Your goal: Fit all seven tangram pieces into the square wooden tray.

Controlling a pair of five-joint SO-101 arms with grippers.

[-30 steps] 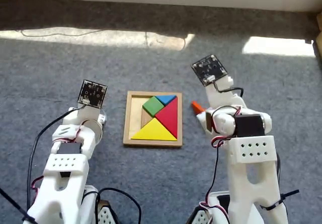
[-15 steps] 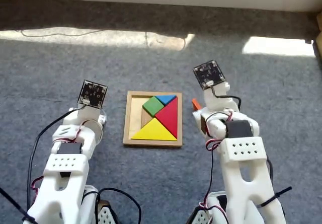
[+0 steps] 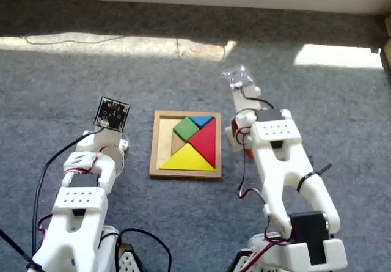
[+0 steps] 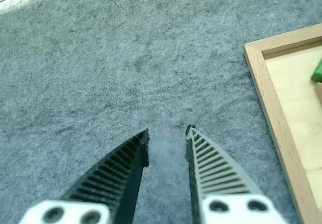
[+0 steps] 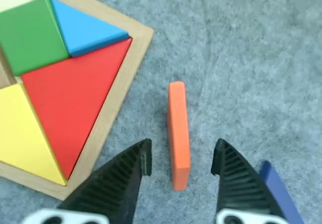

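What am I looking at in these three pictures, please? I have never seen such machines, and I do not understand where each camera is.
Two white robot arms, left and right, each end in a two-fingered gripper. One picture comes from a fixed camera above; the other two from a camera on each wrist. On the grey carpet lies a square wooden tray with a green square, a blue triangle, a red triangle and a yellow triangle in it. Beside it a flat orange piece stands on its edge, a dark blue piece near it. The right gripper is open, one finger on either side of the orange piece. The left gripper is open over bare carpet. Nothing is held.
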